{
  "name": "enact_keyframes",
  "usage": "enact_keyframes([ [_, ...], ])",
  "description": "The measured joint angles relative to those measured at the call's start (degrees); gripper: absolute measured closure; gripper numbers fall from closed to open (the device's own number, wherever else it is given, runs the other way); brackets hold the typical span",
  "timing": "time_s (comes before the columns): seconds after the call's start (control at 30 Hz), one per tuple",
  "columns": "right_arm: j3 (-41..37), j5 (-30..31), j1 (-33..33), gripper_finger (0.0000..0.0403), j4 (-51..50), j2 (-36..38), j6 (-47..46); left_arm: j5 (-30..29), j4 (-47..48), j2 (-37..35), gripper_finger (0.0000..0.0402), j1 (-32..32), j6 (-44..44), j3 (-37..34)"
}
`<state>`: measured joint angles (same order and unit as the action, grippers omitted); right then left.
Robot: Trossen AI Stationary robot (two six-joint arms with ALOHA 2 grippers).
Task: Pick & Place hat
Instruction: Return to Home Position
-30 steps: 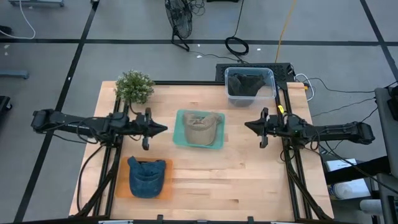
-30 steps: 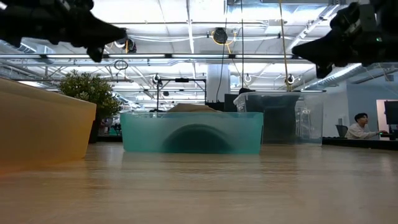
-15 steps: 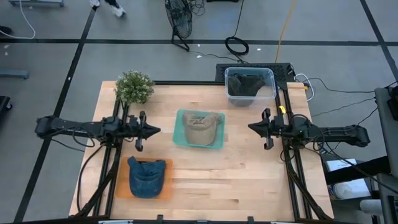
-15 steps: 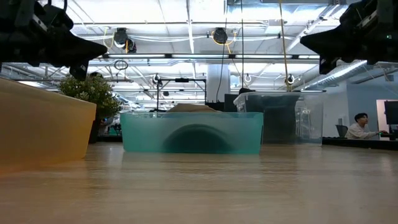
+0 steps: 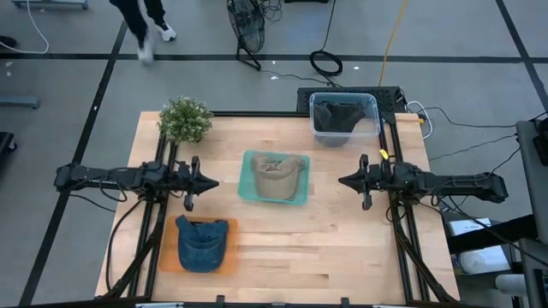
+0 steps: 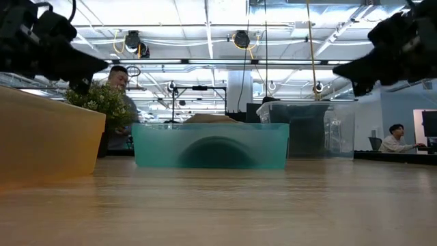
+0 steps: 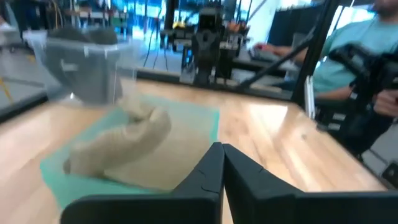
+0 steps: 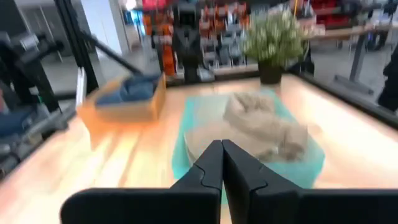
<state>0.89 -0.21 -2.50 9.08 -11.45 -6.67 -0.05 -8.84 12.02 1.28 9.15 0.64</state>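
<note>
My left gripper (image 5: 212,181) hovers above the desk (image 5: 342,248) just to the left of the teal bin (image 5: 247,192). It points at the bin without touching it, its two fingers pressed together on nothing. My right gripper (image 5: 342,180) faces the teal bin from the opposite side, a little farther off, its fingers likewise closed tight and empty. Between the two grippers, the tan cap (image 5: 276,177) lies crumpled inside the teal bin. The blue cap (image 5: 203,242) rests in the orange bin (image 5: 167,259), which sits off the teal bin's left corner and close beside my left gripper, but apart from it. The black cap (image 5: 336,114) lies in the transparent bin (image 5: 374,120), off the teal bin's right corner at the desk's far edge, well apart from my right gripper. A potted plant (image 5: 185,119) stands off the teal bin's other far corner. On the floor beyond the plant a person (image 5: 141,21) is walking.
</note>
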Motion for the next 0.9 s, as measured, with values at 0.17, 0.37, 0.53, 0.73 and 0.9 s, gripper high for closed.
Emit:
enact_keyframes([
  [0.17, 0.00, 0.17, 0.00, 0.0403, -5.37, -0.02, 1.03, 1.35, 5.10, -0.19, 0.0391, -0.01, -1.02, 0.00],
  [0.37, -0.02, 0.41, 0.00, 0.0403, -5.35, -0.02, 1.53, 4.59, 5.63, -0.18, 0.0394, -0.01, -5.90, 0.00],
  [0.53, -0.02, 0.26, 0.00, 0.0403, -2.91, -0.02, 1.78, 3.21, 4.47, -0.09, 0.0391, -0.02, -6.05, 0.05],
  [0.73, -0.02, 0.17, -0.01, 0.0403, -3.00, -0.02, 1.47, 2.99, 4.59, -0.05, 0.0354, -0.03, -6.03, 0.07],
  [0.9, -0.04, 0.15, 0.00, 0.0403, -3.10, -0.02, 1.40, 2.98, 4.50, -0.05, 0.0333, -0.03, -6.01, 0.09],
])
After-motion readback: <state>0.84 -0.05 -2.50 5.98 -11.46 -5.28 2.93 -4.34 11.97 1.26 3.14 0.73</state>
